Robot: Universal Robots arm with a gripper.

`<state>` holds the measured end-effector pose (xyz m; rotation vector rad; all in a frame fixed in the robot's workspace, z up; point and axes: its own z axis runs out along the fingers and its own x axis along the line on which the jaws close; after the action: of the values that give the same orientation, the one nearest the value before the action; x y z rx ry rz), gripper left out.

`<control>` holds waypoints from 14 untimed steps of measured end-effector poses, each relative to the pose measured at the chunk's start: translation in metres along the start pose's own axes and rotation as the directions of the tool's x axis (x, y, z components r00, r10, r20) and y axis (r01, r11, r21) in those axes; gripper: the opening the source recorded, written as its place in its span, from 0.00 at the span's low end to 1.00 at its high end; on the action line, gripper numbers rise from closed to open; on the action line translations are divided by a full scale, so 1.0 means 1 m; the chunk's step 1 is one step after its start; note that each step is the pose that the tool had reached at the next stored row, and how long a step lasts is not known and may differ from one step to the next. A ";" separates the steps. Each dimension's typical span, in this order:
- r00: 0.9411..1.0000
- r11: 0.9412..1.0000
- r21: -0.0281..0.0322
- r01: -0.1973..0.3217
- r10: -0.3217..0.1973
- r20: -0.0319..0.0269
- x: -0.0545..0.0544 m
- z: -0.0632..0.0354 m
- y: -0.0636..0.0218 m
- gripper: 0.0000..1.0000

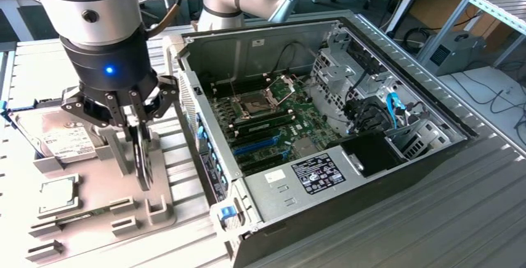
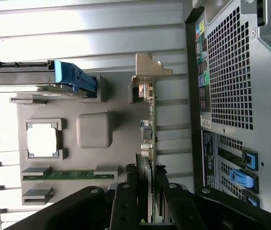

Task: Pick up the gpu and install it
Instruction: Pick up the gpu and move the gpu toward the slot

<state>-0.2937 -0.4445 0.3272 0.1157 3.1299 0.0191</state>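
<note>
The gpu (image 1: 145, 160) is a thin black card standing on edge over the grey fixture tray (image 1: 98, 175), at the exterior view's left beside the open computer case (image 1: 246, 52). My gripper (image 1: 141, 129) hangs straight above it, its black fingers pressed on both faces of the card's upper edge. In the wrist view the gpu (image 2: 147, 139) runs edge-on away from my gripper (image 2: 146, 191), with its silver bracket (image 2: 147, 72) at the far end. Whether the card's lower edge is free of the tray's holder, I cannot tell.
On the tray lie a silver hard drive (image 1: 66, 138) in a blue-tabbed carrier (image 2: 73, 79), a square processor chip (image 1: 58, 191), and a green memory stick (image 2: 68, 175). Inside the case, blue slots (image 1: 258, 145) cross the motherboard. The case's perforated rear panel (image 2: 231, 72) stands close beside the card.
</note>
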 end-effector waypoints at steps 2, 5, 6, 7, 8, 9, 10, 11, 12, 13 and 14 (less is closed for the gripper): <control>1.000 1.000 0.000 0.000 0.000 0.000 0.000 -0.0024 0.0000 0.26; 1.000 1.000 0.000 0.000 0.000 0.000 0.000 -0.0049 0.0001 0.26; 1.000 1.000 0.000 0.000 0.000 0.000 0.000 -0.0056 0.0001 0.26; 1.000 1.000 0.000 0.000 0.000 0.000 0.000 -0.0065 0.0001 0.26; 1.000 1.000 0.000 0.000 0.000 0.000 0.000 -0.0074 0.0001 0.26; 1.000 1.000 0.000 0.000 0.000 0.000 0.000 -0.0088 0.0001 0.26; 1.000 1.000 0.000 0.000 0.000 0.000 0.000 -0.0097 0.0001 0.26; 1.000 1.000 0.000 0.000 0.000 0.000 0.000 -0.0108 0.0002 0.26; 1.000 1.000 0.000 0.000 0.000 0.000 0.000 -0.0118 0.0002 0.26; 1.000 1.000 0.000 0.000 0.000 0.000 0.000 -0.0129 0.0002 0.26; 1.000 1.000 0.000 0.000 0.000 0.000 0.000 -0.0139 0.0002 0.26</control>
<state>-0.2934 -0.4445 0.3411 0.1157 3.1299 0.0192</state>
